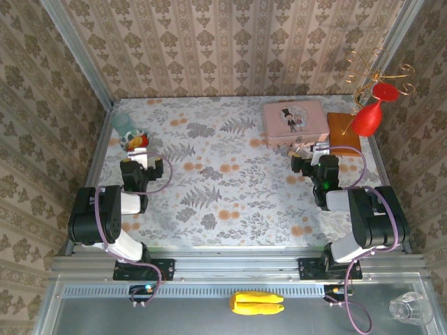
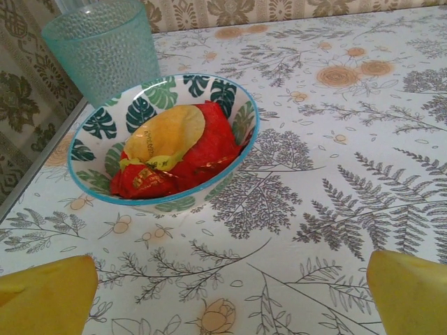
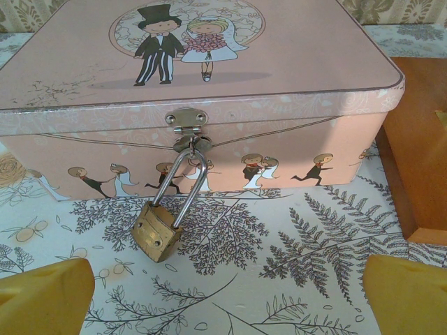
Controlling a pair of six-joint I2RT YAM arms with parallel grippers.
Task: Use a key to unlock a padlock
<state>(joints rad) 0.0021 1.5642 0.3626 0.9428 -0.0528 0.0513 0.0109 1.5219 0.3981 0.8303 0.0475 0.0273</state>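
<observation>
Hovering far left of the pink tin [image 1: 295,120], by a bowl [image 2: 167,139] and cup [image 2: 105,49], with the left gripper [image 2: 227,300] spread fully and gripping nothing; hovering just before the tin with the right gripper [image 3: 227,300] equally wide and empty, facing the padlock [image 3: 156,234] dangling from the tin's hasp [image 3: 186,118] onto the tablecloth [image 3: 293,244]. Probably risking a knock that swings the loose lock or shoves the tin back, for want of any bracing. Working on flowered cloth inside patterned wallpaper [image 1: 230,49] rising behind and beside the tin.

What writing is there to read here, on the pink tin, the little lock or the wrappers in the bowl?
No text can be read.
Yellow wrapper in the leaf-patterned bowl: small dark print, too blurred.
Pink rectangular tin: cartoon couples, no words.
Small brass padlock: no legible marking.
</observation>
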